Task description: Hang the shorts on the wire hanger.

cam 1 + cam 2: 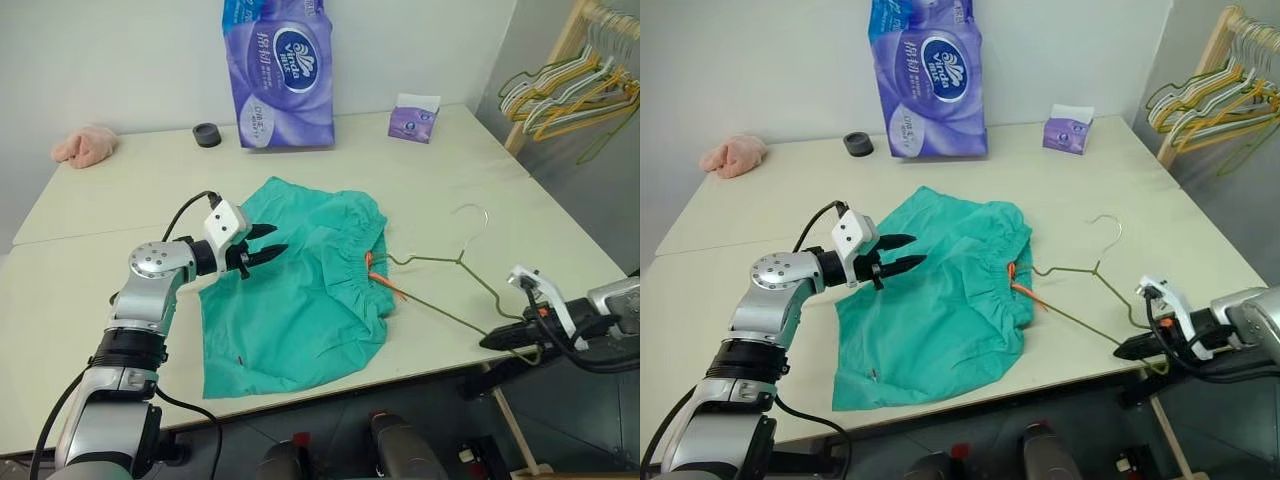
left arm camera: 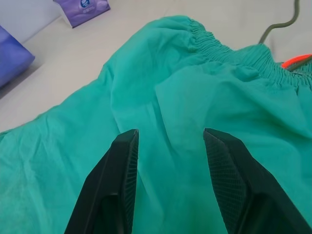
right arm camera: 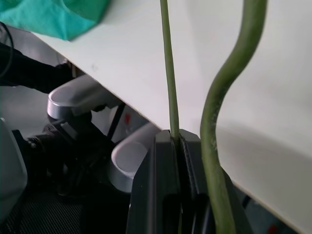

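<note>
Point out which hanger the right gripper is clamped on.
The dark olive wire hanger on the table, its corner pinched in the right gripper. The yellow and light-green hangers hang bunched on the wooden rack, untouched.

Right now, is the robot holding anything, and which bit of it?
Yes. The right tool pinches the wire hanger at its end near the table edge. The left tool is open above the shorts, holding nothing.

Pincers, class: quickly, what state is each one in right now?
Left pincer: open, above the shorts, holding nothing.
Right pincer: closed on the hanger wire.
</note>
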